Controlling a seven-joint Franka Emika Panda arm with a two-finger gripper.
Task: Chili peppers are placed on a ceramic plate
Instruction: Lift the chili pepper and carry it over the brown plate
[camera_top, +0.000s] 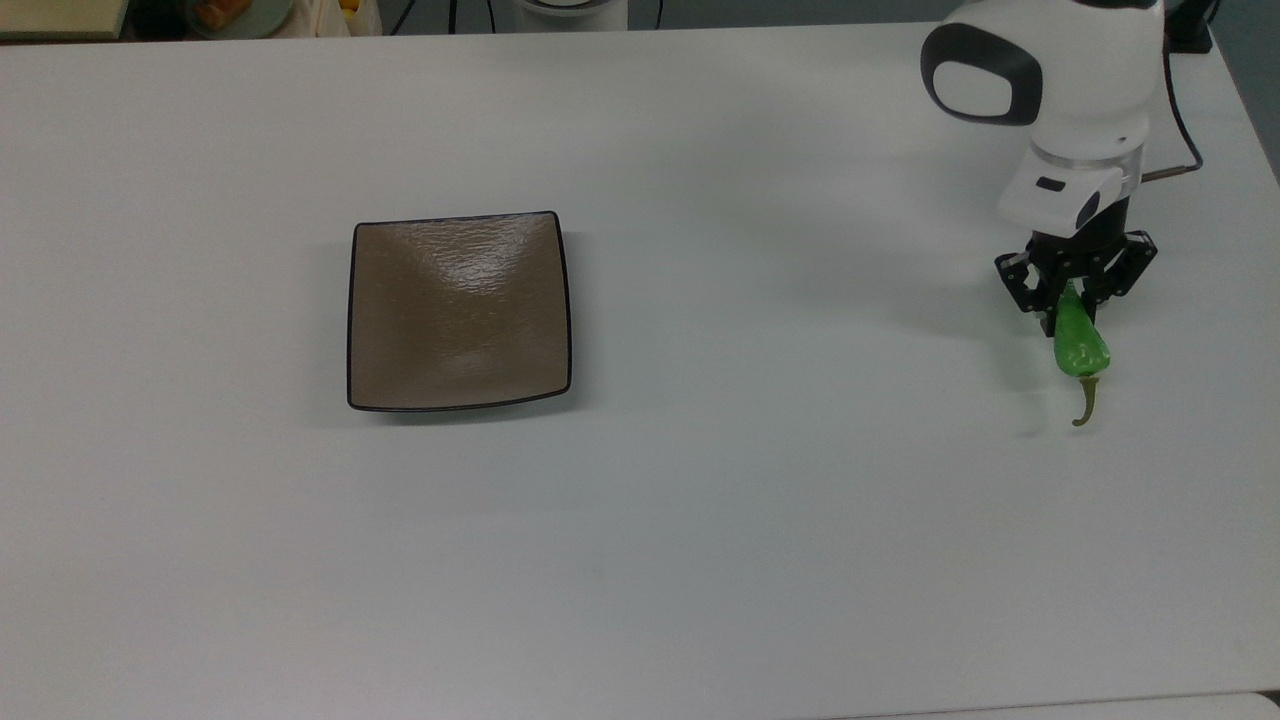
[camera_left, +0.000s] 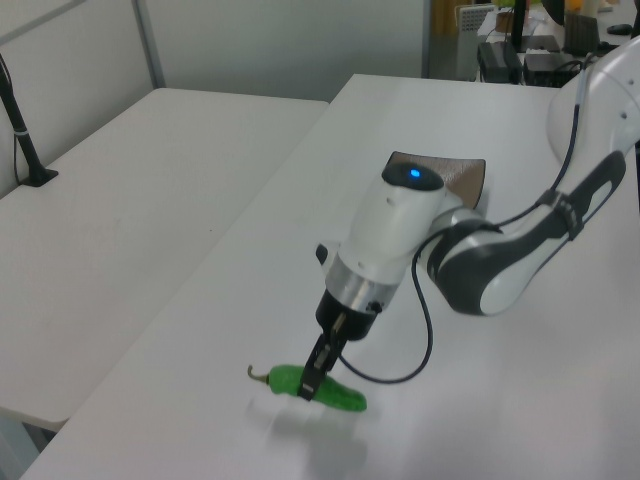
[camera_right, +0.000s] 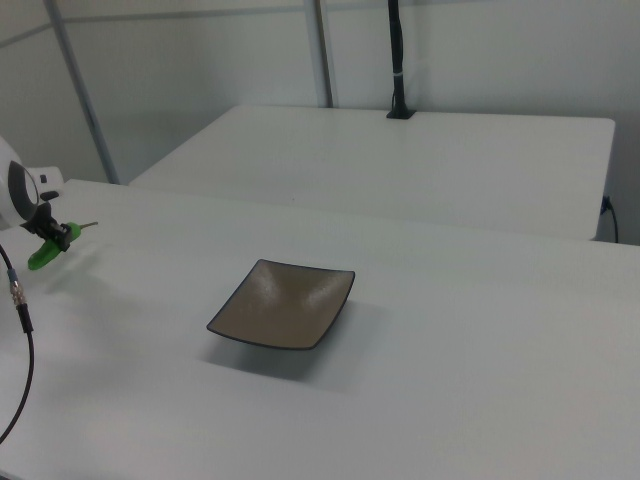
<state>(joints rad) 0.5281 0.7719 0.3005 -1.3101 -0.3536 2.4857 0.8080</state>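
My jaws are clenched on the green chili pepper (camera_top: 1079, 340), gripping it around its middle, so the stem end of the pod and its curved olive-brown stem (camera_top: 1085, 402) stick out below my black fingers in the top view. In the left view the chili pepper (camera_left: 318, 388) hangs nearly level, just above the white table (camera_left: 250, 300), with a faint shadow beneath it and its hooked stem pointing toward the left view's left. My gripper (camera_left: 316, 378) points steeply down from the white wrist, a blue light glowing on the joint above it, and a thin black cable loops beside it.

In the top view I am near the top view's right edge of the table (camera_top: 760, 500), well apart from the ceramic plate (camera_top: 459, 311), which lies flat toward the top view's left of centre. The plate is square, glossy brown with a thin black rim, and nothing lies on it. In the right view the plate (camera_right: 284, 303) sits mid-table, while my gripper (camera_right: 52, 240) and the green pepper (camera_right: 42, 256) are at the right view's far left edge.
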